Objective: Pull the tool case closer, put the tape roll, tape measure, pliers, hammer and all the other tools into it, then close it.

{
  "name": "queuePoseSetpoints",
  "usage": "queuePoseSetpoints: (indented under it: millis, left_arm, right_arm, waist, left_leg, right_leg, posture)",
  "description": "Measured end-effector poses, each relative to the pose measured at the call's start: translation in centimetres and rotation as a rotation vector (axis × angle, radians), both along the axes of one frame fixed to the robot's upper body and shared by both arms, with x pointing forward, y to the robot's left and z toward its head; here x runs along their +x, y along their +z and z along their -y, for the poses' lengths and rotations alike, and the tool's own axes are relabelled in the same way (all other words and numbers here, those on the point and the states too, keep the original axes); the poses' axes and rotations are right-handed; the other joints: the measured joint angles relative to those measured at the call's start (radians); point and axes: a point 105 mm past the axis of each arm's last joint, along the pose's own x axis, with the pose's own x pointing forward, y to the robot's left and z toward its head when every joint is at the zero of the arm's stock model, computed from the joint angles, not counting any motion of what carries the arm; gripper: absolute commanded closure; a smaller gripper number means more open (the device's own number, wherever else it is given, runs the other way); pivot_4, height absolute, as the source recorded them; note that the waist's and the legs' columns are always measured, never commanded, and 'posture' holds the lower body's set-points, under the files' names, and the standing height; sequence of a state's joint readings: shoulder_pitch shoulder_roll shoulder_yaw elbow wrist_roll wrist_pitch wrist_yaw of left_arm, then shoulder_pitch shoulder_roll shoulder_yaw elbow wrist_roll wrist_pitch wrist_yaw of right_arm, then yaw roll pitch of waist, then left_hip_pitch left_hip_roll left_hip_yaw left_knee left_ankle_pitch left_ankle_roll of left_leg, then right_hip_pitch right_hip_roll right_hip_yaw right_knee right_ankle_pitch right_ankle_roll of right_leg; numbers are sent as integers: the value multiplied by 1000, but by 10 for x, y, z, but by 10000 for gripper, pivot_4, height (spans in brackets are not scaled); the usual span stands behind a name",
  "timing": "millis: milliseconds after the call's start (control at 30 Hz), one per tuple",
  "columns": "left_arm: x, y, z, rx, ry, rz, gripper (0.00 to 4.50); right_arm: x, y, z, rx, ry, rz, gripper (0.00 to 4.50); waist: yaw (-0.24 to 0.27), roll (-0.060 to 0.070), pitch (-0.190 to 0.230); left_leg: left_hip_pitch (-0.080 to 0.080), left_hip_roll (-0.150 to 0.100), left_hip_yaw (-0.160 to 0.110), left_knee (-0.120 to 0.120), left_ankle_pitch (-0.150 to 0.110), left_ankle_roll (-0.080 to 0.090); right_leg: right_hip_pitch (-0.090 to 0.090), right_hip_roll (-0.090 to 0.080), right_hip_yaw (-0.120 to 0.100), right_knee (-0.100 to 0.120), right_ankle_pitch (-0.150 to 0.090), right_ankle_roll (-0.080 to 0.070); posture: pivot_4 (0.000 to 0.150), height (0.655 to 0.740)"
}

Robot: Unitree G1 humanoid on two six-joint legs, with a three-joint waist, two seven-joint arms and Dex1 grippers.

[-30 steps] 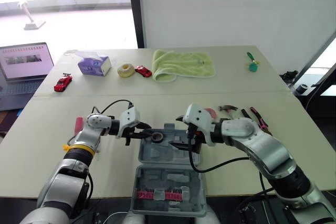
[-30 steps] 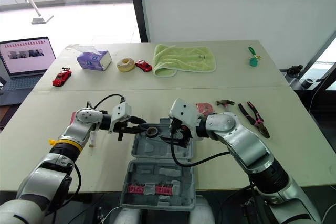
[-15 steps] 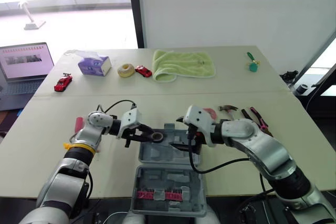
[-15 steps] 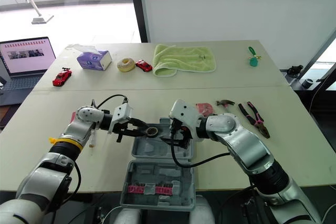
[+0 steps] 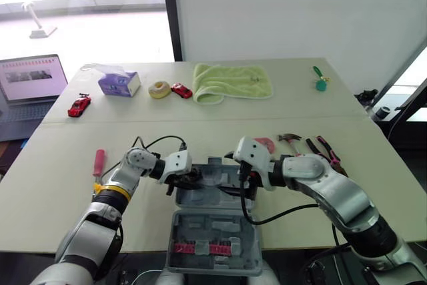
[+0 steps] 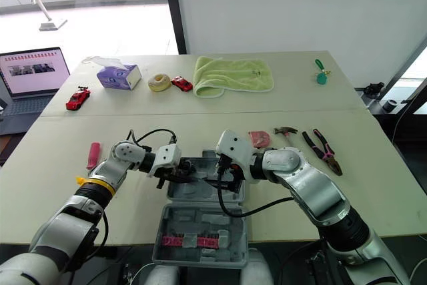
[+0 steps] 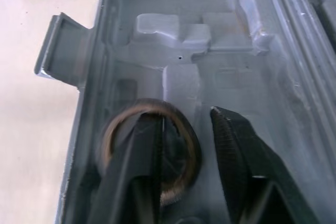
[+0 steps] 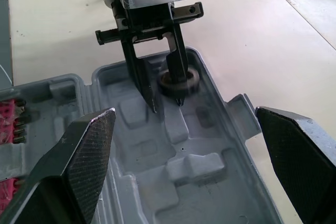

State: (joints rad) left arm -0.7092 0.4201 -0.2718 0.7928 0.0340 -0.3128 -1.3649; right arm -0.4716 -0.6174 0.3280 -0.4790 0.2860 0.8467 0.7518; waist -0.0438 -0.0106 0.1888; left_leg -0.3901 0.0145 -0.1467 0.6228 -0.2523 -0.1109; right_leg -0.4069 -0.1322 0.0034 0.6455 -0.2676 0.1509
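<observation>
The grey tool case (image 5: 208,226) lies open at the table's near edge. A dark tape roll (image 7: 180,129) rests flat in the case's far half. My left gripper (image 7: 184,129) is low over it and open: one finger (image 7: 137,166) stands in the roll's hole, the other (image 7: 236,161) outside it with a gap. My right gripper (image 8: 184,113) hovers wide open over the same half of the case (image 8: 194,145), facing the left gripper (image 8: 160,85). A red tape measure (image 5: 265,143), a hammer (image 5: 290,138) and pliers (image 5: 330,151) lie to the right. A red screwdriver (image 5: 99,162) lies to the left.
At the back of the table are a green towel (image 5: 232,82), a tissue box (image 5: 120,83), a yellow roll (image 5: 159,89), two red toy cars (image 5: 181,89) (image 5: 79,105) and a green item (image 5: 321,83). A laptop (image 5: 30,81) stands beyond the left edge.
My left gripper carried the tape roll right and down into the case, and its fingers have parted from it. The right arm has barely moved.
</observation>
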Motion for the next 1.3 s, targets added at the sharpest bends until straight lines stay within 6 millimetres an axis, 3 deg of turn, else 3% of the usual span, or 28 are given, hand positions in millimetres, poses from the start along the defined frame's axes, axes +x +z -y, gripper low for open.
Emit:
queuePoseSetpoints:
  millis: [33,400,667,733,867,967,1100,1200,1300]
  left_arm:
    - [0,0,0,0,-4,-2,44357]
    - [4,10,-7,-32,29,-9,44357]
    - [29,64,-65,-73,245,47,44357]
    - [29,57,-79,-36,286,34,44357]
    - [25,21,-112,129,389,10,44357]
    - [19,-1,-115,165,401,-29,44357]
    - [21,-3,-109,177,378,8,44357]
    - [22,-4,-105,171,375,10,34161]
    - [25,-2,-104,170,381,20,18596]
  right_arm:
    - [0,0,0,1,0,0,0]
    - [3,3,7,-9,-19,10,0]
    - [1,0,9,-9,-26,0,0]
    - [0,-2,9,-8,-25,-4,0]
    - [-3,-1,12,-9,-29,3,0]
    - [-4,-1,12,-5,-31,2,0]
    - [-6,-2,14,-4,-37,-12,0]
    - [-5,-1,16,-3,-46,-9,0]
    - [-6,0,15,-2,-43,-5,0]
  waist:
    - [0,0,0]
    - [0,0,0]
    - [-1,0,0]
    - [-1,0,0]
    - [0,0,0]
    - [5,0,0]
    - [13,0,0]
    - [18,0,0]
    - [22,0,0]
  left_leg:
    - [0,0,0,0,0,0]
    - [0,0,0,0,0,0]
    - [0,0,0,0,0,0]
    - [0,0,0,0,0,0]
    - [0,0,0,0,0,0]
    - [-1,0,0,0,0,0]
    - [0,0,0,0,0,0]
    - [0,0,0,0,0,0]
    - [0,0,0,0,0,0]
  right_leg:
    - [0,0,0,0,0,0]
    - [0,0,0,0,0,0]
    - [0,0,0,0,0,0]
    - [0,0,0,0,0,0]
    - [0,0,0,0,0,0]
    - [0,0,0,0,0,0]
    - [0,0,0,0,0,0]
    - [1,0,0,0,0,0]
    - [1,0,0,0,0,0]
  posture:
    - [1500,7400]
    - [1500,7400]
    - [1500,7400]
    - [1500,7400]
    - [1500,7400]
    - [1500,7400]
    - [1500,7400]
    - [1500,7400]
    - [1500,7400]
